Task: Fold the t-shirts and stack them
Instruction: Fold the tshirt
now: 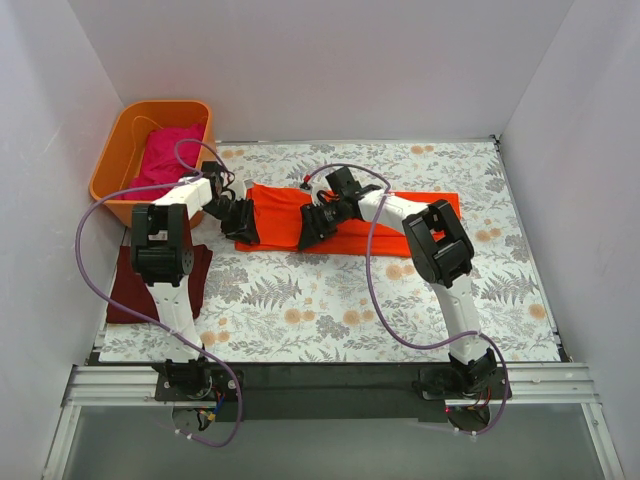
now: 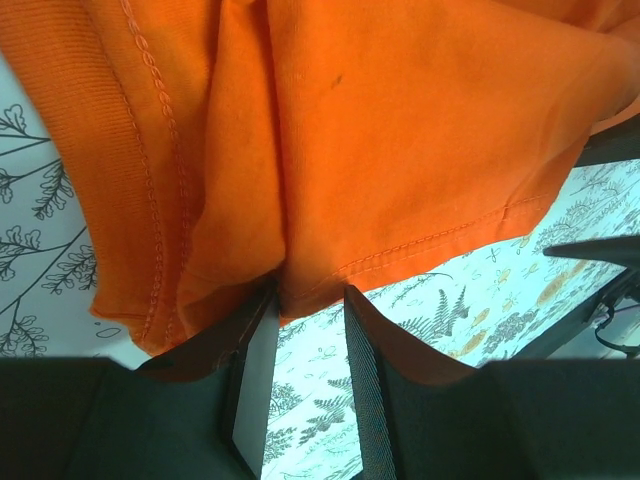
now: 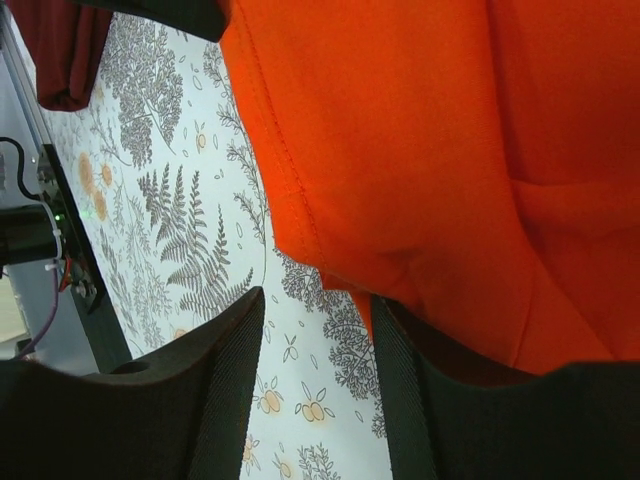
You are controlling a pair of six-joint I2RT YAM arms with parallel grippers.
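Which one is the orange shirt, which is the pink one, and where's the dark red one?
orange-red t-shirt (image 1: pixel 285 215): top external view, on its left half.
pink t-shirt (image 1: pixel 170 155): top external view, middle of the crumpled heap.
maroon t-shirt (image 1: pixel 122 290): top external view, on its uncovered left part.

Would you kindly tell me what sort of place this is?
Probably a robotics lab test cell: plain white walls box in a fern-print table, and the left arm and right arm are bolted to a metal rail.
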